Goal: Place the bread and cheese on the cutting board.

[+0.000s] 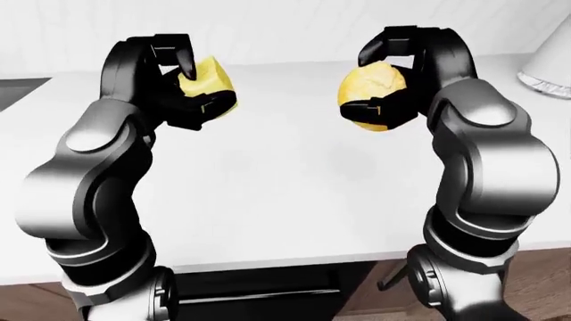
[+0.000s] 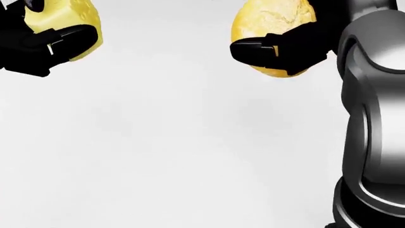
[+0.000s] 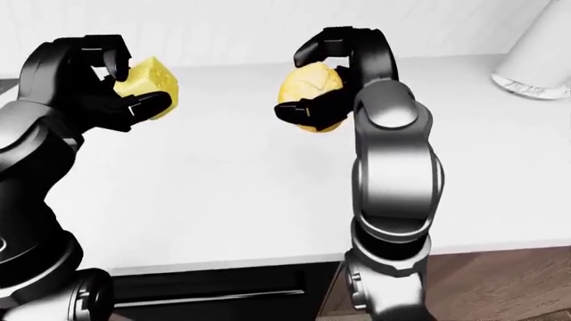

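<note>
Clearly both hands are loaded at this moment. The left hand [image 1: 183, 83] has its fingers closed around the cheese [image 1: 209, 83], a pale yellow block with small holes, and it holds the block above the white bench [image 1: 286, 194], near the upper left of the left-eye view. The right hand [image 1: 393, 80] is closed around the bread [image 1: 370, 100], a round golden roll: one finger curls over the top of the roll and another one crosses under it. Both things are lifted, and neither of them touches the bench.

The cheese and the bread are at almost the same height, well apart from each other, with bare bench between them and below them. The cheese seems to stand with its longer side roughly upright in the hand; the bread is rounded, so I cannot name a clear long axis for it.

The relation that matters for the coming move is where the cutting board lies from the two hands, and this the pictures do not show. No board appears in any of the three views. Only a white object [image 3: 535, 60] stands at the right edge of the bench. So I judge that the picking is done and the placing is not yet begun. Which hand is nearer to the board I cannot tell.
</note>
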{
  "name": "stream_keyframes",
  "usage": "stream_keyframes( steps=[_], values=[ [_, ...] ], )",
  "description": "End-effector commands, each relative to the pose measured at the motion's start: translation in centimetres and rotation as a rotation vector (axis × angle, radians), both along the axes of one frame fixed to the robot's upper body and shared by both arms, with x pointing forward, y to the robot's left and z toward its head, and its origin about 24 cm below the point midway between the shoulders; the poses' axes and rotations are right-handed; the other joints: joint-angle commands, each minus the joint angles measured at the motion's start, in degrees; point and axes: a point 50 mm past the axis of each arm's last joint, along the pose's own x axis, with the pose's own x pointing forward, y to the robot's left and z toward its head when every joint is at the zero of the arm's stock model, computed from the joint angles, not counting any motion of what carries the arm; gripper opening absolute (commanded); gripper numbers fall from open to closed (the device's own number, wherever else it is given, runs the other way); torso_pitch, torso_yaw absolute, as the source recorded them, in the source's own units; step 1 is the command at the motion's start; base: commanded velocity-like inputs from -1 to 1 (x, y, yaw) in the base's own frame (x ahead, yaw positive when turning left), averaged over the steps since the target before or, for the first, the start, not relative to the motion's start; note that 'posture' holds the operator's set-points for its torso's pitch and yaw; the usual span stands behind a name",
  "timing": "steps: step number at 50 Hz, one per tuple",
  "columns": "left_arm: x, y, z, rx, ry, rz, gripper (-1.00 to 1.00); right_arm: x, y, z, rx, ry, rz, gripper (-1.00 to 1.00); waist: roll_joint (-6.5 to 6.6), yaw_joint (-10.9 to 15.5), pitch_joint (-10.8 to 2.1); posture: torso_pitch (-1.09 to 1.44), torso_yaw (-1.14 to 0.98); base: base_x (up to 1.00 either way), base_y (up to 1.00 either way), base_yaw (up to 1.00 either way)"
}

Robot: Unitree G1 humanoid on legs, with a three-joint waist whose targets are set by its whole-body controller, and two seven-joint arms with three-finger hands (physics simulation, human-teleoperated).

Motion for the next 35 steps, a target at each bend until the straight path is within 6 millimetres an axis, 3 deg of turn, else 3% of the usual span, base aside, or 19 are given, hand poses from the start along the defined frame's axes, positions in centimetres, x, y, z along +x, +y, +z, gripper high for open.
stream_keyframes(
  steps=[1,2,4,5,6,11,12,13,16,17,18,23,26,27,29,31,32,33,35],
  values=[
    [-0.7,0.0,1.8,-0.001,-0.103,0.001,-0.98,-0.5,0.0,1.5,-0.004,-0.083,0.0,-1.0,0.2,-0.1,-2.8,0.0,0.0,-0.5,0.0,0.0],
    [-0.7,0.0,1.8,-0.004,-0.103,0.002,-0.98,-0.6,-0.1,1.5,-0.003,-0.084,-0.001,-1.0,0.27,-0.1,-3.45,0.0,0.0,-0.49,0.0,0.0],
    [-0.7,0.0,1.7,-0.004,-0.102,0.001,-0.98,-0.6,0.0,1.5,-0.003,-0.087,0.004,-1.0,0.39,0.0,-3.3,0.0,0.0,-0.48,0.0,0.0],
    [-0.6,0.1,1.7,-0.004,-0.101,0.001,-0.98,-0.6,0.0,1.5,-0.002,-0.088,0.007,-1.0,0.4,0.0,-4.19,0.0,0.0,-0.08,0.0,0.0],
    [-0.6,0.1,1.7,-0.003,-0.102,0.001,-0.98,-0.6,0.0,1.6,-0.001,-0.088,0.008,-1.0,0.28,0.0,-1.11,0.0,0.0,0.0,0.0,0.0],
    [-0.6,0.1,1.7,-0.007,-0.098,0.002,-0.98,-0.5,0.0,1.4,0.001,-0.083,0.004,-1.0,0.48,-0.2,-0.57,0.0,0.0,-0.12,0.0,0.0],
    [-0.6,0.1,1.7,-0.008,-0.098,0.002,-0.98,-0.5,0.0,1.4,0.0,-0.082,0.004,-1.0,0.47,-0.3,-2.3,0.0,0.0,-0.59,0.0,0.0],
    [-0.6,0.1,1.7,-0.008,-0.098,0.002,-0.98,-0.5,0.0,1.4,0.002,-0.084,0.005,-1.0,0.44,-0.3,-3.03,0.0,0.0,-0.6,0.0,0.0],
    [-0.6,0.0,1.7,-0.008,-0.098,0.001,-0.98,-0.6,0.0,1.5,0.003,-0.088,0.007,-1.0,0.17,-0.2,-3.94,0.0,0.0,-0.42,0.0,0.0],
    [-0.6,0.0,1.7,-0.009,-0.097,0.001,-0.98,-0.6,0.0,1.5,0.003,-0.089,0.007,-1.0,-0.35,0.0,-1.67,0.0,0.0,0.0,0.0,0.0],
    [-0.6,0.1,1.7,-0.009,-0.097,0.001,-0.98,-0.6,-0.1,1.4,0.004,-0.089,0.006,-1.0,-0.32,0.2,-0.57,0.0,0.0,0.0,0.0,0.0],
    [-0.6,0.1,1.6,-0.011,-0.096,0.004,-0.98,-0.5,-0.2,1.0,0.01,-0.086,0.003,-1.0,0.42,0.0,0.02,0.0,0.0,0.0,0.0,0.0],
    [-0.5,0.1,1.5,-0.015,-0.095,0.002,-0.98,-0.5,-0.3,0.9,0.013,-0.086,0.0,-1.0,1.64,-1.0,-1.11,0.0,0.0,0.0,0.0,0.0],
    [-0.6,0.1,1.5,-0.015,-0.095,0.001,-0.98,-0.5,-0.2,0.8,0.012,-0.085,0.0,-1.0,1.8,-0.5,-0.25,0.0,0.0,0.0,0.0,0.0],
    [-0.6,0.1,1.5,-0.016,-0.095,0.0,-0.98,-0.5,-0.2,0.8,0.011,-0.084,-0.001,-1.0,1.17,-0.4,-0.42,0.0,0.0,0.0,0.0,0.0],
    [-0.6,0.1,1.3,-0.017,-0.093,0.001,-0.98,-0.5,-0.2,0.6,0.013,-0.081,0.0,-1.0,1.61,-0.7,-2.38,0.0,0.0,-0.34,0.0,0.0],
    [-0.6,0.1,1.4,-0.017,-0.093,0.001,-0.98,-0.5,-0.2,0.6,0.015,-0.082,0.002,-1.0,1.48,-0.7,-2.32,0.0,0.0,0.0,0.0,0.0],
    [-0.6,0.1,1.4,-0.018,-0.093,0.002,-0.98,-0.5,-0.2,0.6,0.016,-0.083,0.005,-1.0,0.96,-0.1,-1.29,0.0,0.0,0.0,0.0,0.0],
    [-0.6,0.2,1.4,-0.019,-0.093,0.002,-0.98,-0.5,-0.1,0.5,0.016,-0.081,0.006,-1.0,-0.88,0.3,-1.75,0.0,0.0,0.0,0.0,0.0]
  ],
)
